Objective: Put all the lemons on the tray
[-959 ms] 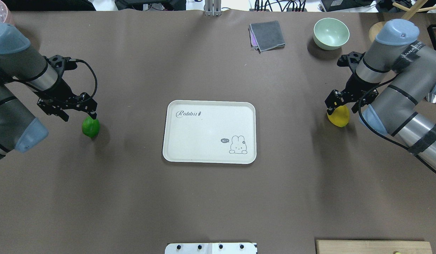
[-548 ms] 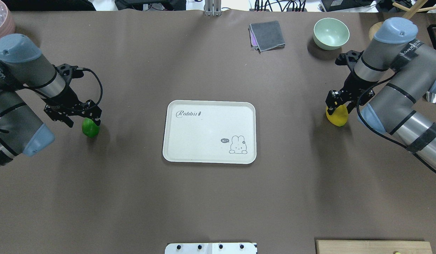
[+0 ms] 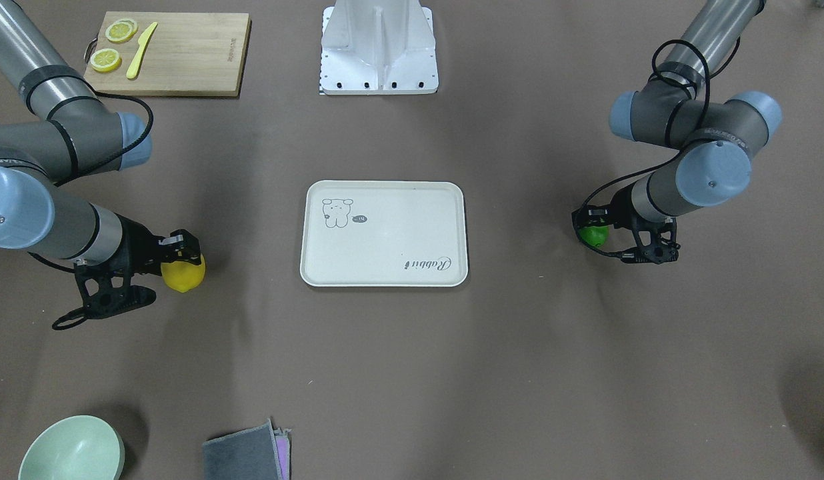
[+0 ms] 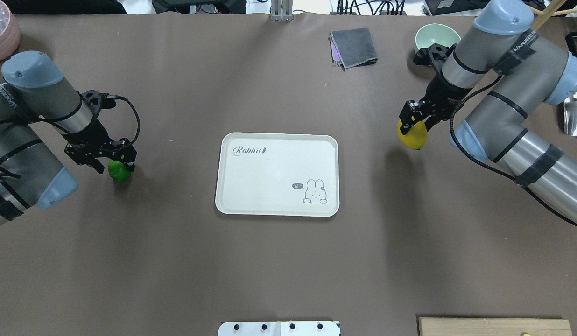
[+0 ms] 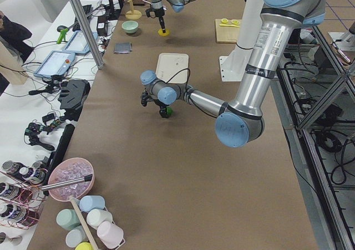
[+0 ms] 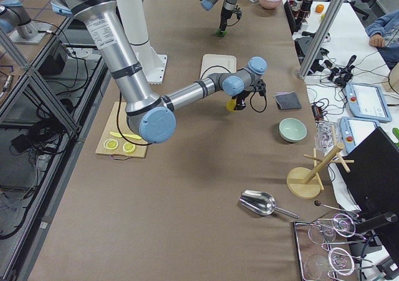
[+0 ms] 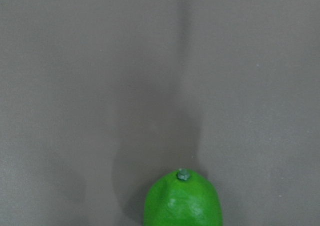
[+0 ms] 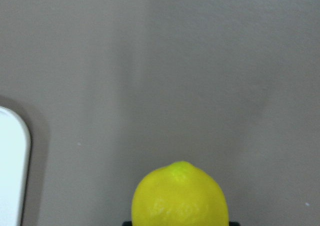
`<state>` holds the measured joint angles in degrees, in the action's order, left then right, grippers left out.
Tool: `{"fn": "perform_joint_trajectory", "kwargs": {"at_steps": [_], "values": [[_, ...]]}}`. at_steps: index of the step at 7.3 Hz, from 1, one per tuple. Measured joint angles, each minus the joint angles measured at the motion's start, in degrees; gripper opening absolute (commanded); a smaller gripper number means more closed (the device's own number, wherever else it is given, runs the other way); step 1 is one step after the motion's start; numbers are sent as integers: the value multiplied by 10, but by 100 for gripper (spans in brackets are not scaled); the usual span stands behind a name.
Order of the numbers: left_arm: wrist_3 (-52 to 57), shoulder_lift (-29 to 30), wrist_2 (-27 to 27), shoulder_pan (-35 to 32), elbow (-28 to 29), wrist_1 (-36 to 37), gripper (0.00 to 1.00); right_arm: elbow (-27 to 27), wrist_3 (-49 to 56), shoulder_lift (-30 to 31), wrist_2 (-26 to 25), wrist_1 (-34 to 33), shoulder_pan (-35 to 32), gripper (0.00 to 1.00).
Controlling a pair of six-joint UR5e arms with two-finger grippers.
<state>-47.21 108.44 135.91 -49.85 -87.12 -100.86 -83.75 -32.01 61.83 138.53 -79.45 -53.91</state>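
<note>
The cream tray (image 4: pixel 270 177) with "Rabbit" script lies at the table's middle, nothing on it; it also shows in the front view (image 3: pixel 385 233). My right gripper (image 4: pixel 412 127) is shut on the yellow lemon (image 4: pixel 412 136) and holds it above the table, right of the tray. The yellow lemon fills the bottom of the right wrist view (image 8: pixel 180 196), the tray's edge (image 8: pixel 12 161) at its left. My left gripper (image 4: pixel 115 163) is open, low, straddling the green lemon (image 4: pixel 119 171), which rests on the table left of the tray and shows in the left wrist view (image 7: pixel 183 201).
A mint bowl (image 4: pixel 431 33) and a folded grey cloth (image 4: pixel 354 46) lie at the far right. A wooden cutting board (image 3: pixel 185 60) with lemon slices (image 3: pixel 107 60) and a yellow knife is near my base. A metal scoop (image 4: pixel 573 116) lies at the right edge.
My right gripper lifted the yellow lemon and carried it left and away from me, toward the tray. My left gripper lowered around the green lemon, which stayed in place.
</note>
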Motion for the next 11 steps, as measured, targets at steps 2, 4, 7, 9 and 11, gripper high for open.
{"fn": "perform_joint_trajectory", "kwargs": {"at_steps": [2,4,7,9,11], "values": [[4,1,2,1,3,1,0,45,7,-43,15,100,18,7],[4,1,39,-13,-6,3,0,89,11,-86,19,174,40,7],[1,19,102,-40,-55,4,0,103,-23,-102,81,195,69,8],[1,105,97,-6,-39,-1,0,113,-126,-104,109,199,83,14],[-23,191,49,54,20,-35,0,126,-150,-107,111,200,96,52]]}}
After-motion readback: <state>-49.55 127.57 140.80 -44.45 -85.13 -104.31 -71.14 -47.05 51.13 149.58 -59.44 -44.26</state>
